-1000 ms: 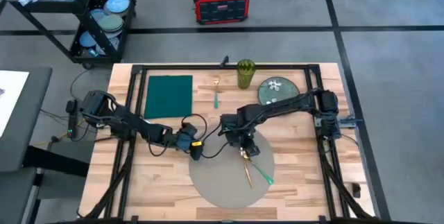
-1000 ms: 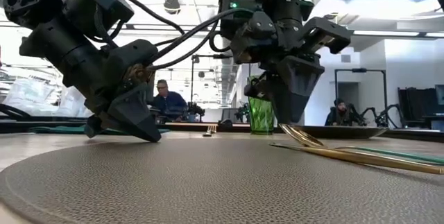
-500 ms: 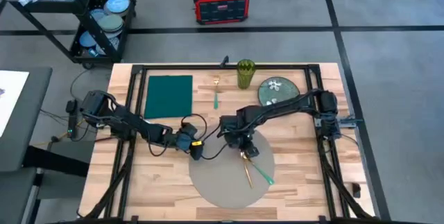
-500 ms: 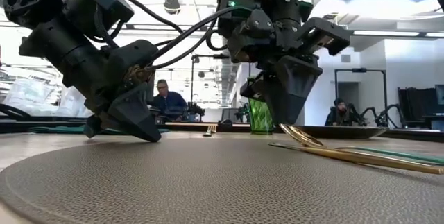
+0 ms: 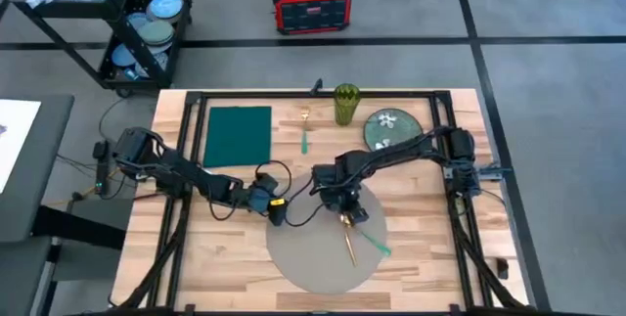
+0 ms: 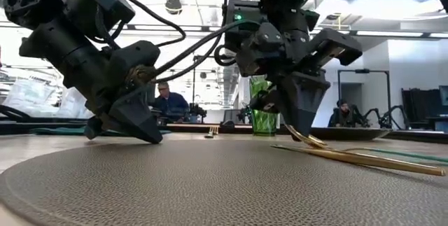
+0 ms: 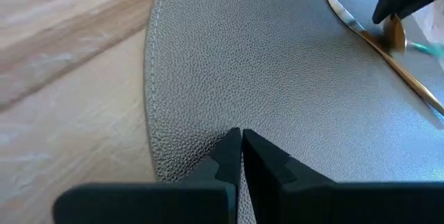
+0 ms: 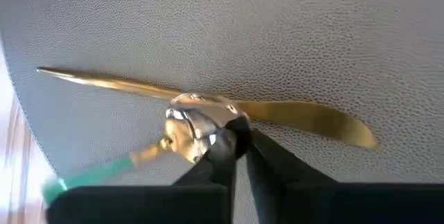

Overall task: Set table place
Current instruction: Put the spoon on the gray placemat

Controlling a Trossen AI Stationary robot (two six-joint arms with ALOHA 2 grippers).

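Cutlery sorting: our right gripper (image 8: 232, 148), fingers nearly closed, pinches a gold spoon (image 8: 191, 130) on the placemat (image 5: 313, 257); lift straight. Left gripper (image 7: 241, 156) waits closed, empty, at the placemat's edge.

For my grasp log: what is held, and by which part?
The right gripper seems to pinch the spoon at its gold bowl end. The left gripper, shut, rests on the placemat and holds nothing.

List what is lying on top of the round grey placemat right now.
On the placemat: a gold knife and a gold spoon with a green handle, crossing under the right claw, whose tips meet at the spoon bowl. The left claw rests shut at the mat's edge. The crossing itself is hidden.
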